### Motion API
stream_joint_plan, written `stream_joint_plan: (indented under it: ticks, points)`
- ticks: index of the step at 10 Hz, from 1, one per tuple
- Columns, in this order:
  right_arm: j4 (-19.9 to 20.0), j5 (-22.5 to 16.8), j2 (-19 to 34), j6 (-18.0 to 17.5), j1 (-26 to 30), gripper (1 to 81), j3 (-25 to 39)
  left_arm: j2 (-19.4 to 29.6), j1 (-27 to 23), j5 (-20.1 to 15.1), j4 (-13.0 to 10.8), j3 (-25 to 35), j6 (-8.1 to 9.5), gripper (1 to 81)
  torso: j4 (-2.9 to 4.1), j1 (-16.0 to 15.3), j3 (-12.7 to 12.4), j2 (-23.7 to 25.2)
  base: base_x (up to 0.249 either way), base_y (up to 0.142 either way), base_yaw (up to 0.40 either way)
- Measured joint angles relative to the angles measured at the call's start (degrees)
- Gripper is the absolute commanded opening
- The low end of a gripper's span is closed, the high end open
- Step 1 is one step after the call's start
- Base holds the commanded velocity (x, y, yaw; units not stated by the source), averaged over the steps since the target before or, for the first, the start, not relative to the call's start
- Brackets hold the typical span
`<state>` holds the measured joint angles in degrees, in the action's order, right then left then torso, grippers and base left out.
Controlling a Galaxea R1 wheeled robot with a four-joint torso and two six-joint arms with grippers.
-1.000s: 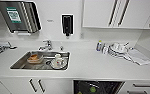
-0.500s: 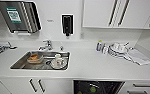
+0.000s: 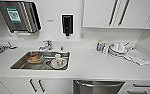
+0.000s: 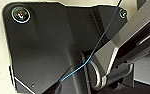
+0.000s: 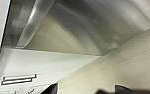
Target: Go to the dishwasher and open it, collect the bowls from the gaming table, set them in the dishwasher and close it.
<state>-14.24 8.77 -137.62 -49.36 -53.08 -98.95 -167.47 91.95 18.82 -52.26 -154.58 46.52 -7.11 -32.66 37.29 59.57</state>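
The dishwasher sits under the white counter, low in the head view, its stainless steel front shut and its bar handle running across the top. In the right wrist view the steel front and the bar handle loom close. My right gripper is open, with two dark tips apart and nothing between them, a short way from the handle and not touching it. The bowls and the gaming table are out of view.
A steel sink holds an orange-brown dish and white crockery. White dishes, a cloth and small bottles stand on the counter. White drawers flank the dishwasher. Wall cabinets hang above.
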Motion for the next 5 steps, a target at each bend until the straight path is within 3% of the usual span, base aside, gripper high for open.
stream_joint_plan:
  ticks: [5]
  points:
    - [-15.5, -7.4, -1.0, 0.2, -9.7, 81.1, -2.4, -0.1, 0.0, 0.0, 0.1, 0.0, 0.00, 81.1, 0.00, 0.0, 0.0, 0.0, 0.000, 0.000, 0.000]
